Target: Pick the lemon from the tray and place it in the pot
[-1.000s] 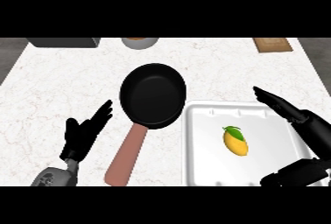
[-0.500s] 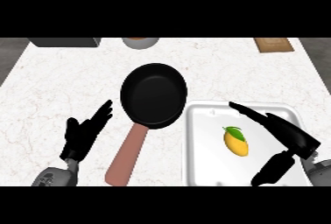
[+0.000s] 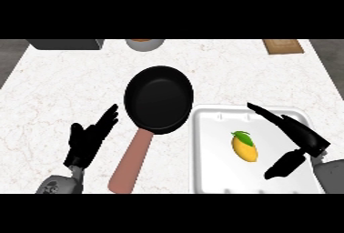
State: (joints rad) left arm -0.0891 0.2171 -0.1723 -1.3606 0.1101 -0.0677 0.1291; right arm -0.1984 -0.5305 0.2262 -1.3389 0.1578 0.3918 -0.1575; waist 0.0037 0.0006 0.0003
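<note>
A white tray [image 3: 208, 182] sits at the counter's [image 3: 60, 91] front right corner, and the lemon [image 3: 245, 146] lies alone in it, near the middle, a yellow fruit with a small green leaf at its far end. Just left of the tray stands the black pan [image 3: 159, 99], which holds nothing; its rim slightly overlaps the tray's far left corner, and its pinkish handle [image 3: 133, 161] runs toward the counter's front edge.

The right hand [image 3: 299, 136] hangs over the right side of the tray, open, with its fingers stretched straight toward the tray's far edge and its thumb [image 3: 282, 165] pointing down toward the front edge. The lemon lies just beside it, between fingers and thumb, untouched by either.

The left hand [image 3: 86, 142] rests open near the counter's front edge, left of the pan's handle, fingers up and holding nothing.

Along the counter's far edge stand a grey box [image 3: 67, 44] at the left, a small bowl [image 3: 144, 44] with something brownish in it, too cropped to identify, and a wooden board [image 3: 282, 46] near the right corner.
</note>
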